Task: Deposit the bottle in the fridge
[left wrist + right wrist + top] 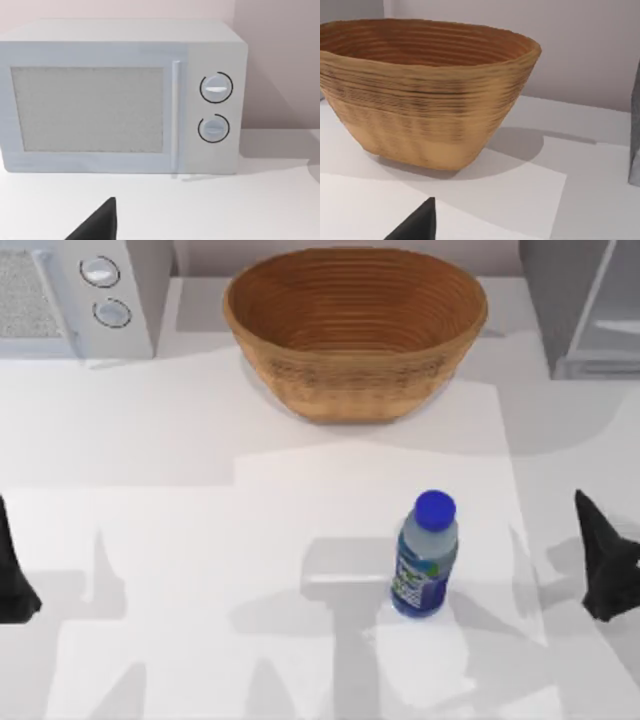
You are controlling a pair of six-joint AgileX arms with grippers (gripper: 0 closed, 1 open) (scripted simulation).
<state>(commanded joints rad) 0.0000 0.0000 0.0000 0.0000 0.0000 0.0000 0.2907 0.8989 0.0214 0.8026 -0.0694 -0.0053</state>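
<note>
Bottle [426, 557] stands upright on tabletop [200, 540], right of centre, untouched. Fridge [580, 300] far right corner. Right gripper [605, 560] near it, left gripper [12, 570] parked at left edge; fingers' state: cannot tell. Likely light, smooth, slightly squashy; grasp mid-body.

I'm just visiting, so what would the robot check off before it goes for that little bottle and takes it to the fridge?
1. bottle standing upright on the table: ok.
2. bottle free, nothing touching it: ok.
3. right gripper near the bottle, at the table's right edge: ok.
4. Gripper fingers open for a grasp: cannot tell.
5. fridge at the far right corner, door open enough: cannot tell.
6. basket apart from a path between bottle and fridge: ok.
left gripper sits parked at the left edge.
</note>
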